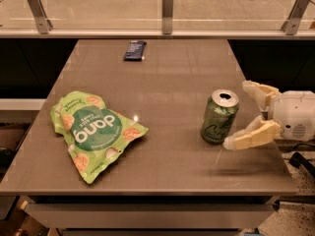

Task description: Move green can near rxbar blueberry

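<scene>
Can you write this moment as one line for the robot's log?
hand: open, beside green can | green can: upright, not gripped | rxbar blueberry: far back, flat

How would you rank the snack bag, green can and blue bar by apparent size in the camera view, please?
1. snack bag, clearly largest.
2. green can.
3. rxbar blueberry, smallest, though lying farthest back shrinks it.
The open gripper sits just right of the can.
</scene>
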Action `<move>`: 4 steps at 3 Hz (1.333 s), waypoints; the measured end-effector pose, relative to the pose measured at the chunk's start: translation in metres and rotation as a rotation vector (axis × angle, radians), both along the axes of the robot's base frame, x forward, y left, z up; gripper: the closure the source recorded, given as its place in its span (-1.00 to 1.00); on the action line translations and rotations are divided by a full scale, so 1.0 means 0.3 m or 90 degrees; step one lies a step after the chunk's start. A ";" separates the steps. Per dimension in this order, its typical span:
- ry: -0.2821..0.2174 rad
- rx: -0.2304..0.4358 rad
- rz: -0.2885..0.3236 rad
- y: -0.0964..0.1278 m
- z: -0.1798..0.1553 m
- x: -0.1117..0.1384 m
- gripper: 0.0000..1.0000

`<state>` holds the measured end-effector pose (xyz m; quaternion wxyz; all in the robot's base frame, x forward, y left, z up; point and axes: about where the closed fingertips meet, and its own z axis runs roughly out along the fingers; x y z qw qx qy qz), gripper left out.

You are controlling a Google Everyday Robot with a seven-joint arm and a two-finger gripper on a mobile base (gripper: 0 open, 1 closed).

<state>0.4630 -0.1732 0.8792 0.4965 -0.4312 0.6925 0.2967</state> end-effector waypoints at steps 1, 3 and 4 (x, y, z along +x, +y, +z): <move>-0.004 0.005 0.012 0.029 -0.004 0.009 -1.00; -0.014 0.014 0.026 0.058 -0.013 0.012 -0.63; -0.015 0.014 0.028 0.065 -0.010 0.012 -0.19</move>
